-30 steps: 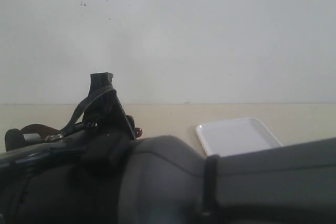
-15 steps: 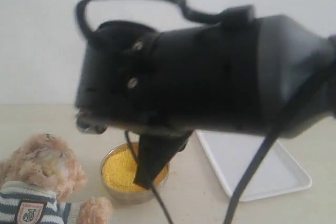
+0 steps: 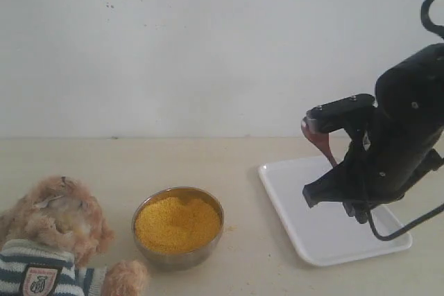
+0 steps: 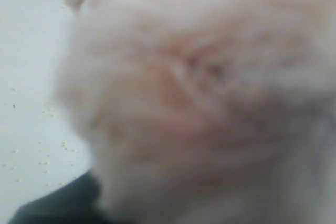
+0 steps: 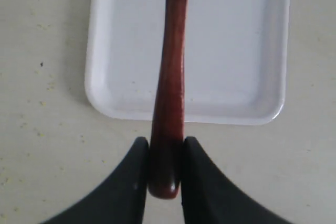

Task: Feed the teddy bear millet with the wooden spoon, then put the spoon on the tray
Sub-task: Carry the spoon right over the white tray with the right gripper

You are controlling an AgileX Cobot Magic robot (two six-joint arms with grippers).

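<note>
The teddy bear [image 3: 59,223] sits at the lower left in its striped sweater. Its blurred light-brown fur [image 4: 199,93] fills the left wrist view, where only a dark part of the left gripper shows at one corner. The steel bowl [image 3: 147,249] heaped with yellow millet [image 3: 177,223] stands just right of the bear. My right gripper [image 3: 343,164] hangs above the white tray [image 3: 326,240], shut on the end of the wooden spoon [image 3: 316,135]. In the right wrist view the gripper [image 5: 164,141] clamps the spoon handle [image 5: 173,51], which runs out over the tray [image 5: 121,35].
Loose millet grains [image 4: 44,158] are scattered on the pale tabletop by the bear. A few specks lie near the tray's corner [image 5: 50,85]. A plain white wall [image 3: 208,46] closes off the back of the table.
The right arm, which filled the exterior view close to the camera, has swung right and now holds the spoon over the tray. The bear and bowl are uncovered.
</note>
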